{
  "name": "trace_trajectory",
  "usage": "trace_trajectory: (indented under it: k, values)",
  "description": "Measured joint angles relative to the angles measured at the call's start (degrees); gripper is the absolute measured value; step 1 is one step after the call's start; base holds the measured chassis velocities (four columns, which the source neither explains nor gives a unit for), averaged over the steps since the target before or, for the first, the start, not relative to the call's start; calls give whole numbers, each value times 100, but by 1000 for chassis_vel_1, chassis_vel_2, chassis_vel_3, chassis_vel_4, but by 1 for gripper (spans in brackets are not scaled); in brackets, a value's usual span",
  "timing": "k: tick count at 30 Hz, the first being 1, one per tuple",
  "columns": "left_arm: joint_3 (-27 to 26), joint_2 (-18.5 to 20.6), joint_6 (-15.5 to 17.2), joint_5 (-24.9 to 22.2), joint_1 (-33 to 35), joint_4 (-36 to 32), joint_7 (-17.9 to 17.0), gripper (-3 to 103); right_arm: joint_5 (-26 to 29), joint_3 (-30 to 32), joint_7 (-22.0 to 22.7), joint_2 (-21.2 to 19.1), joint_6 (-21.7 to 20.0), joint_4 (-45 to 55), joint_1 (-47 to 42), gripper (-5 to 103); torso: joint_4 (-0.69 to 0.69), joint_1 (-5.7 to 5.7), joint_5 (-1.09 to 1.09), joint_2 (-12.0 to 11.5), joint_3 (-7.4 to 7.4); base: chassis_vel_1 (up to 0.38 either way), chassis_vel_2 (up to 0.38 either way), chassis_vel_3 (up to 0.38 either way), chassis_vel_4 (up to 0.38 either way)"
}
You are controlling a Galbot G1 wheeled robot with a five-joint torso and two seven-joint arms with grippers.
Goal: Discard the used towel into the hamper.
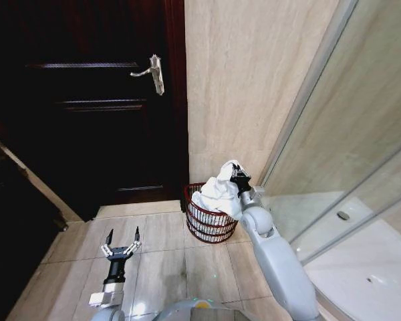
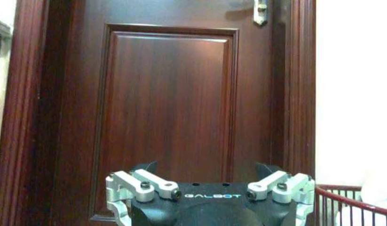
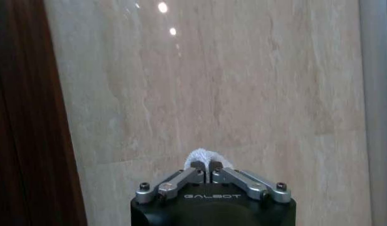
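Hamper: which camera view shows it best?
Head view: the whole hamper stands by the wall, the towel draped into it from the right hand. Left wrist view catches a bit of rim; right wrist view gives none.

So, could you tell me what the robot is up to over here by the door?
It is putting a white towel into the hamper, the dark red wire basket on the floor by the tiled wall. The right gripper is shut on the top of the towel above the basket, and the rest of the cloth hangs down into it. The left gripper is open and idle, low over the floor tiles in front of the dark wooden door.
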Motion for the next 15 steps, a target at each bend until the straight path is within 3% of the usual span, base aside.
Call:
trace_trajectory:
  k: [1,3,4,7,12,15]
  values:
    - [0,0,0,0,0,0,0,100,0,0,0,0,0,0,0,2,0,0,0,0,0,0,0,0,0]
    - [-17,37,-37,-72,29,23,-3,100,464,-6,157,-129,-713,207,68,2,0,2,-1,5,3,0,0,0,0]
    - [-17,37,-37,-72,29,23,-3,100,464,-6,157,-129,-713,207,68,2,0,2,-1,5,3,0,0,0,0]
    - [-33,108,-91,-138,44,96,-8,100,1043,-127,474,-375,-1341,257,90,2,-1,4,0,10,6,0,0,0,0]
    - [-33,135,-111,-157,43,107,-9,100,1618,-251,561,-580,-1837,72,185,2,-1,5,0,14,9,0,0,0,0]
    - [-26,144,-114,-165,39,100,-9,100,2342,-399,709,-637,-2323,-294,534,2,-1,7,0,17,11,0,0,0,0]
